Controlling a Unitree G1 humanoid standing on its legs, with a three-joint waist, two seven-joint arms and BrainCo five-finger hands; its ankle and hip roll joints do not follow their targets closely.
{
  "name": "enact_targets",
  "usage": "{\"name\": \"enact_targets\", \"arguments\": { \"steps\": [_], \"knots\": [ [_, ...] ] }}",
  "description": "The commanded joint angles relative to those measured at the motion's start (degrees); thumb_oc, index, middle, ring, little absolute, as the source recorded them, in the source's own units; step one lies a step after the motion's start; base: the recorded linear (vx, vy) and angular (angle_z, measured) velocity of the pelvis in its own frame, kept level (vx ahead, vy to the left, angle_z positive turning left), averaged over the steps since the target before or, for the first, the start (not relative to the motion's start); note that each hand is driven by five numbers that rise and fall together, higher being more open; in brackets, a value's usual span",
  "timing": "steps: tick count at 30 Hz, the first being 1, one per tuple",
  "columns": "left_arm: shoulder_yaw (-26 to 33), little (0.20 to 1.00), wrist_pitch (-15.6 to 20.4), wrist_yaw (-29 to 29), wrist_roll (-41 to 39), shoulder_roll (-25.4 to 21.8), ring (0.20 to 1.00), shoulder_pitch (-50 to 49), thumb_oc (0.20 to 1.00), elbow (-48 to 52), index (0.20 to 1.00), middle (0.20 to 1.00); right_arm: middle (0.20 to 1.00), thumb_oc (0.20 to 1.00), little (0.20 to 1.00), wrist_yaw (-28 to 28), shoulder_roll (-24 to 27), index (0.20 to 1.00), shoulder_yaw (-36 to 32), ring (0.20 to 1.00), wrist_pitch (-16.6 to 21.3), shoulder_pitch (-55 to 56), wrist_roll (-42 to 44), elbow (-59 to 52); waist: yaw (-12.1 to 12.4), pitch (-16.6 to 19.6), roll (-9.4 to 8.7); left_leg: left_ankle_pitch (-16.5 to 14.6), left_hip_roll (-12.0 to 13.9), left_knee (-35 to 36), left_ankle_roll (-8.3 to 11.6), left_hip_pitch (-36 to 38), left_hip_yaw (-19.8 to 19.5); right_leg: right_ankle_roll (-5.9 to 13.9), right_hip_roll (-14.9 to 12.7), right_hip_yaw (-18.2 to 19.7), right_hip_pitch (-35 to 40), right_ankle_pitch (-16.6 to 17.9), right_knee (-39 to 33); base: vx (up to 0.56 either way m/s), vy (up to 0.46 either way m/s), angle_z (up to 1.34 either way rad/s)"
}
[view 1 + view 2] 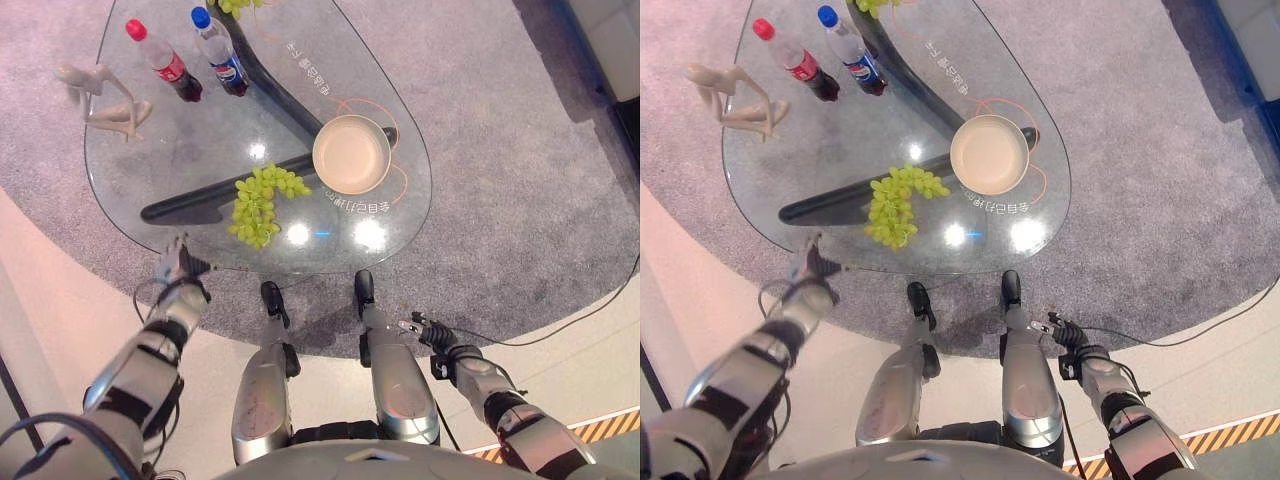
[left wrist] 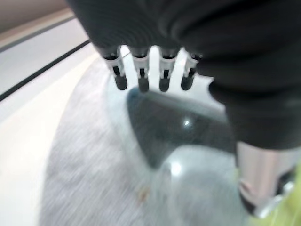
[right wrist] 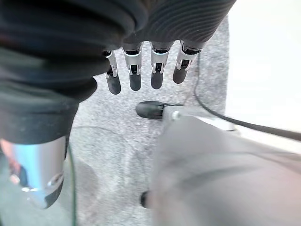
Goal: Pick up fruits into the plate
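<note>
A rounded glass table (image 1: 180, 170) with a dark frame beneath it stands on grey carpet (image 1: 520, 170), seen from above by the head camera. At the table's 10 o'clock edge sits a pale beige abstract figurine (image 1: 100, 95). Just to its right, near 11 o'clock, a dark cola bottle with a red cap (image 1: 163, 62) and a dark cola bottle with a blue cap (image 1: 219, 52) stand upright side by side. At the 12 o'clock edge a small green grape cluster (image 1: 236, 6) is partly cut off by the frame.

The robot's left hand (image 1: 178, 266) hangs at the table's 7 o'clock rim, fingers straight and relaxed, holding nothing; in its wrist view the dark fingertips (image 2: 141, 84) point out over the glass.

Near the table's centre lies a large bunch of green grapes (image 1: 260, 205), resting on the glass at 8 o'clock from the round cream plate (image 1: 351, 154), just beside it but not on it. The plate holds nothing.

The right hand (image 1: 428, 331) hangs low at 5 o'clock, well apart from the table, over the carpet. Its fingers (image 3: 135, 80) are straight and loose, holding nothing.
</note>
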State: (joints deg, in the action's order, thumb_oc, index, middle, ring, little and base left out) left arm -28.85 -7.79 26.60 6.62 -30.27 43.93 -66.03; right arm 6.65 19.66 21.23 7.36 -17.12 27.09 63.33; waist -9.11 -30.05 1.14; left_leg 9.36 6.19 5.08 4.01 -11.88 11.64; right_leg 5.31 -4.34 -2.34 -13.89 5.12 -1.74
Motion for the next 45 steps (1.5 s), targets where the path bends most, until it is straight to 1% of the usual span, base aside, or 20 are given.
{"name": "enact_targets", "arguments": {
  "steps": [1, 4, 5, 8, 12, 15, 19, 23, 27, 29, 31, 35, 39, 40, 41, 45],
  "knots": [
    [-1.9, 1.0, -6.3, -2.1, -1.1, -3.8, 1.0, 8.0, 1.0, -0.6, 1.0, 1.0, 1.0, 1.0, 1.0, -1.5, 1.0, 1.0, 1.8, 1.0, -1.4, 0.1, 3.1, -4.5, -2.7, 0.3, -1.4, -2.5, -1.6, -3.7, 0.05, -3.5, -0.6, -1.23, 2.9, 1.4, -8.2, -0.1, 7.9, -0.1, -0.049, -0.11],
    [-2.7, 1.0, -7.2, -2.0, -0.3, -3.6, 1.0, 9.8, 1.0, -0.3, 1.0, 1.0, 1.0, 1.0, 1.0, -2.6, 0.8, 1.0, 2.0, 1.0, -1.3, 0.0, 4.1, -6.3, -3.1, 0.3, -1.46, -2.2, -1.6, -3.9, 0.19, -5.4, -0.4, -1.22, 2.9, 1.4, -10.3, 0.2, 8.1, -0.08, -0.092, -0.06],
    [-3.1, 1.0, -7.9, -1.2, 0.4, -3.1, 1.0, 10.8, 1.0, -0.6, 1.0, 1.0, 1.0, 1.0, 1.0, -2.9, 0.5, 1.0, 2.0, 1.0, -1.0, -0.2, 4.9, -6.9, -3.3, 0.3, -1.61, -2.0, -1.6, -3.9, 0.27, -6.5, -0.4, -1.22, 3.0, 1.3, -11.3, 0.4, 8.1, -0.08, -0.124, -0.02],
    [-4.0, 1.0, -8.5, 0.0, 1.8, -2.3, 1.0, 13.1, 1.0, -2.4, 1.0, 1.0, 1.0, 1.0, 1.0, -2.8, 0.1, 1.0, 2.3, 1.0, -0.3, -0.7, 6.4, -7.8, -3.8, 0.3, -2.18, -1.6, -1.3, -3.9, 0.56, -8.6, 0.0, -1.12, 3.1, 1.2, -13.6, 0.8, 8.3, -0.08, -0.12, -0.03],
    [-5.1, 1.0, -10.0, 1.4, 1.0, -1.3, 1.0, 17.1, 1.0, -4.7, 1.0, 1.0, 1.0, 1.0, 1.0, -3.0, -0.5, 1.0, 3.1, 1.0, -0.3, -1.7, 8.0, -8.7, -4.4, 0.3, -3.01, -1.0, -0.9, -4.2, 1.04, -11.2, 0.4, -1.06, 3.4, 1.2, -16.4, 1.1, 8.9, -0.05, -0.099, -0.04],
    [-6.0, 1.0, -10.6, 1.0, 0.1, -1.0, 1.0, 19.1, 1.0, -5.1, 1.0, 1.0, 1.0, 1.0, 1.0, -3.3, -0.8, 1.0, 3.5, 1.0, -0.2, -1.8, 8.8, -9.2, -4.8, 0.3, -3.33, -0.8, -0.6, -4.5, 1.3, -12.7, 0.6, -1.02, 3.6, 1.2, -17.9, 1.1, 9.3, -0.03, -0.079, -0.04],
    [-7.3, 1.0, -11.2, 0.1, 0.8, -0.2, 1.0, 20.8, 1.0, -5.7, 1.0, 1.0, 1.0, 1.0, 1.0, -3.4, -1.0, 1.0, 3.5, 1.0, 0.1, -1.9, 9.5, -9.3, -5.3, 0.3, -3.54, -0.5, -0.2, -4.6, 1.6, -14.2, 0.8, -0.96, 3.8, 1.1, -19.6, 1.2, 9.6, -0.02, -0.053, -0.04],
    [-9.0, 1.0, -13.3, -0.1, 3.9, 0.6, 1.0, 22.0, 1.0, -6.3, 1.0, 1.0, 1.0, 1.0, 1.0, -3.3, -1.1, 1.0, 3.3, 1.0, 0.3, -2.2, 9.7, -9.4, -5.6, 0.3, -3.71, -0.4, 0.0, -4.8, 1.81, -15.4, 0.9, -0.95, 3.9, 1.1, -20.7, 1.3, 9.8, -0.01, -0.041, -0.07],
    [-11.5, 1.0, -18.7, 1.8, 8.4, 0.8, 1.0, 23.6, 1.0, -8.0, 1.0, 1.0, 1.0, 1.0, 1.0, -2.6, -1.2, 1.0, 3.7, 1.0, 0.9, -2.5, 10.7, -9.8, -6.2, 0.3, -4.32, -0.2, 0.4, -5.1, 2.16, -16.9, 1.1, -0.94, 4.1, 1.3, -22.3, 1.7, 10.0, -0.01, -0.037, -0.05],
    [-12.4, 1.0, -21.2, 3.7, 8.5, 0.3, 1.0, 24.9, 1.0, -9.3, 1.0, 1.0, 1.0, 1.0, 1.0, -2.4, -1.3, 1.0, 4.3, 1.0, 1.5, -2.4, 10.9, -10.1, -6.5, 0.3, -4.81, 0.0, 0.6, -5.3, 2.48, -17.7, 1.4, -0.83, 4.1, 1.4, -23.1, 2.1, 9.9, -0.01, -0.034, -0.03],
    [-12.6, 1.0, -22.6, 4.5, 8.8, -0.1, 1.0, 25.6, 1.0, -10.2, 1.0, 1.0, 1.0, 1.0, 1.0, -2.3, -1.5, 1.0, 4.8, 1.0, 1.6, -2.1, 11.2, -10.5, -6.8, 0.3, -5.33, -0.1, 0.8, -5.2, 2.69, -17.8, 1.5, -0.69, 4.1, 1.6, -23.4, 2.1, 9.7, 0.0, -0.047, -0.05],
    [-12.3, 1.0, -23.4, 4.6, 9.0, -1.1, 1.0, 27.2, 1.0, -11.5, 1.0, 1.0, 1.0, 1.0, 1.0, -2.4, -1.9, 1.0, 5.3, 1.0, 1.9, -1.6, 11.9, -11.3, -6.9, 0.3, -6.26, 0.1, 1.1, -5.2, 2.93, -19.5, 1.7, -0.63, 4.3, 1.8, -25.0, 2.8, 9.4, -0.01, -0.063, -0.03],
    [-12.2, 1.0, -24.6, 4.7, 9.7, -1.6, 1.0, 27.6, 1.0, -12.4, 1.0, 1.0, 1.0, 1.0, 1.0, -2.3, -2.0, 1.0, 5.5, 1.0, 2.1, -0.6, 12.2, -12.0, -7.0, 0.3, -6.99, -0.2, 1.3, -5.2, 3.07, -20.1, 1.4, -0.56, 4.3, 1.7, -25.6, 2.8, 9.2, 0.0, -0.046, 0.0],
    [-12.2, 0.451, -24.6, 4.1, 10.3, -1.7, 0.451, 27.7, 0.451, -12.8, 0.451, 0.451, 1.0, 1.0, 1.0, -2.4, -2.0, 1.0, 5.6, 1.0, 2.2, -0.4, 12.4, -12.3, -7.1, 0.3, -7.17, -0.2, 1.4, -5.1, 3.09, -20.2, 1.4, -0.55, 4.3, 1.7, -25.8, 2.8, 9.2, 0.01, -0.048, 0.01],
    [-12.6, 0.2, -25.0, 3.7, 10.9, -1.7, 0.2, 27.8, 0.2, -13.0, 0.2, 0.2, 1.0, 1.0, 1.0, -2.4, -2.0, 1.0, 5.6, 1.0, 2.2, -0.4, 12.5, -12.5, -7.1, 0.3, -7.36, -0.2, 1.5, -5.1, 3.11, -20.4, 1.3, -0.52, 4.3, 1.6, -25.9, 3.0, 9.0, 0.0, -0.047, 0.0],
    [-13.2, 0.2, -25.3, 3.3, 12.0, -1.3, 0.2, 27.9, 0.2, -13.4, 0.2, 0.2, 1.0, 1.0, 1.0, -2.4, -2.0, 1.0, 5.8, 1.0, 1.8, -0.4, 12.8, -13.3, -7.1, 0.3, -7.82, -0.1, 1.5, -4.9, 3.17, -20.5, 1.0, -0.5, 4.5, 1.4, -25.9, 3.1, 8.9, 0.0, -0.029, 0.0]
  ]
}}
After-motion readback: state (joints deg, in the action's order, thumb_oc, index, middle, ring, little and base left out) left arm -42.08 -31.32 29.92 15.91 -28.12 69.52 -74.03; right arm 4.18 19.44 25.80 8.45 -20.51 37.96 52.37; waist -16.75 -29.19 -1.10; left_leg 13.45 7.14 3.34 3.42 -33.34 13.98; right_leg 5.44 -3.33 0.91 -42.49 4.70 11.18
